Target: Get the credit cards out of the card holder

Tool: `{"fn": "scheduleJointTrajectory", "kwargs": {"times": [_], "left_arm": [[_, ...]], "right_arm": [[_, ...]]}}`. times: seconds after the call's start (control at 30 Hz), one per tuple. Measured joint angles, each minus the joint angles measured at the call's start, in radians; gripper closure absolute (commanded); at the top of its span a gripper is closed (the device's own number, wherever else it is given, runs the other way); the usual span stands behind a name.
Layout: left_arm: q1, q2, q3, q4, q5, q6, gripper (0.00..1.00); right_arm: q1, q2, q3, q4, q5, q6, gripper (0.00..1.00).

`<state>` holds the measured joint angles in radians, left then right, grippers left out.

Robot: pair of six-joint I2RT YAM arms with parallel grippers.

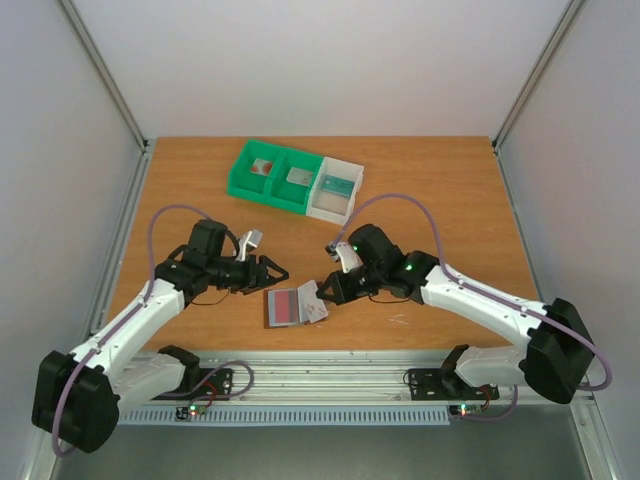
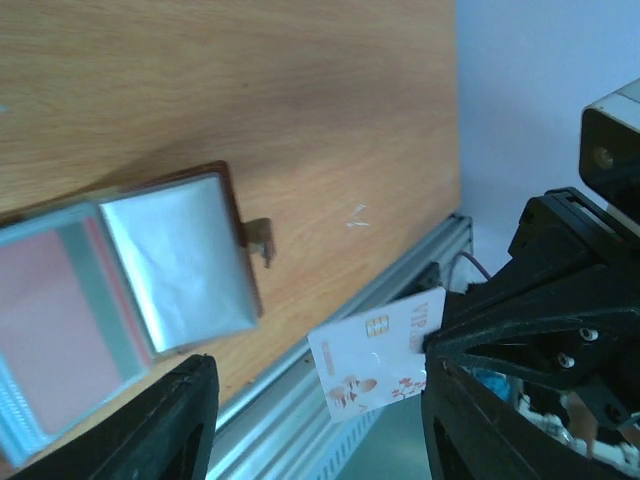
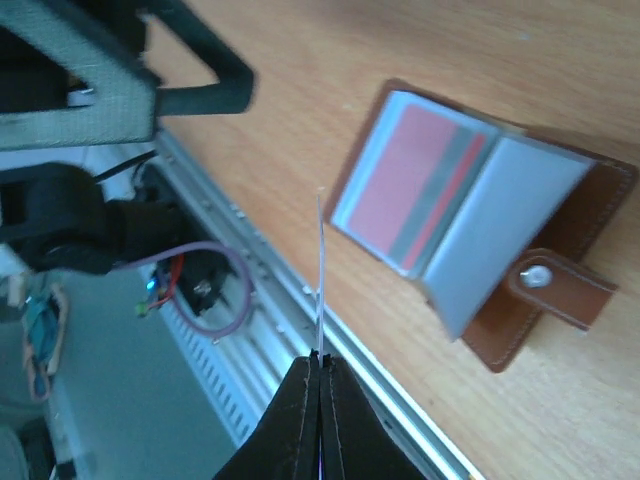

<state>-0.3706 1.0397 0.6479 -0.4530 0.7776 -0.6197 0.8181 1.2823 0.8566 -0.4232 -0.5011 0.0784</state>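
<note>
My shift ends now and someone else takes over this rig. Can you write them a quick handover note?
Left gripper: open, empty, near the card holder.
Right gripper: shut on a white card, held clear of the holder.
Card holder: lying open on the table, red card in its pocket.
Done: white card out.
Left: set it down, pull the red card.

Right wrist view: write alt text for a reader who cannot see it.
The right gripper is shut on a pale card, seen edge-on. Nearby on the wooden table lies the open brown card holder, a red card in its pocket.
</note>
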Motion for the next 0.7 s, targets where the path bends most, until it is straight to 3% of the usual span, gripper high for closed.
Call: {"fn": "scheduleJointTrajectory", "kwargs": {"times": [0.37, 0.7], "left_arm": [[0.000, -0.062, -0.013, 0.138, 0.288, -0.074, 0.44], [0.000, -0.106, -0.012, 0.169, 0.392, -0.104, 0.66]], "right_arm": [[-0.022, -0.107, 0.034, -0.022, -0.228, -0.069, 0.99], [-0.087, -0.117, 0.019, 0.118, -0.392, 0.027, 0.99]]}}
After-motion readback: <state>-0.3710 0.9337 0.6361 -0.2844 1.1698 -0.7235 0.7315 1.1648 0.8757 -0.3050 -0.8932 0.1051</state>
